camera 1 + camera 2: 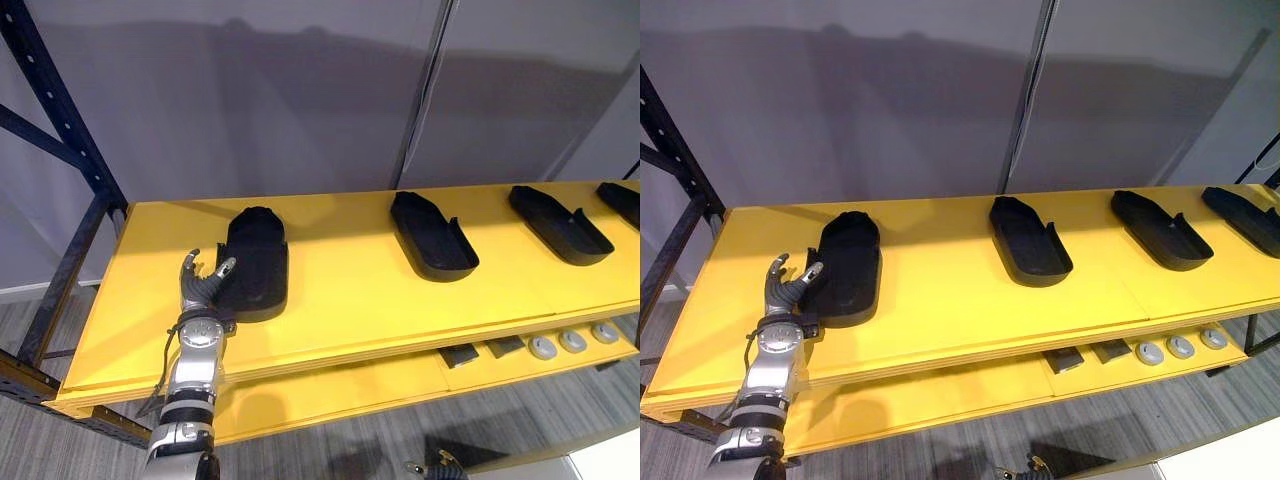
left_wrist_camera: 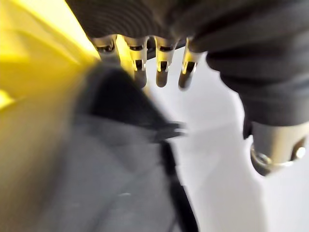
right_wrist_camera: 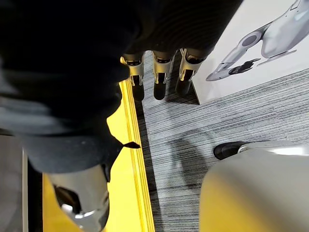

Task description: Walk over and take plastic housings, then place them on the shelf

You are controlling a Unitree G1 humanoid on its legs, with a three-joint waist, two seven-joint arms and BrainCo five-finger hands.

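Several black plastic housings lie in a row on the yellow top shelf [image 1: 350, 300]. The leftmost housing [image 1: 255, 262] lies open side up, and my left hand [image 1: 200, 288] is right beside its left edge, fingers spread and open, the thumb tip at the housing's rim, holding nothing. The left wrist view has the straight fingers [image 2: 137, 72] over the blurred dark housing [image 2: 120, 101]. Further right lie open-side-up housings [image 1: 432, 235], [image 1: 560, 223] and one at the shelf's right end [image 1: 625, 200]. My right hand [image 3: 159, 82] hangs low beside the shelf's front edge over the carpet, its relaxed fingers holding nothing.
A lower yellow shelf [image 1: 330, 395] carries three round grey parts [image 1: 573, 341] and two dark blocks [image 1: 458, 354]. A dark metal upright [image 1: 60, 130] with a diagonal brace frames the rack's left end. A grey wall stands behind, and grey carpet [image 3: 217, 121] lies below.
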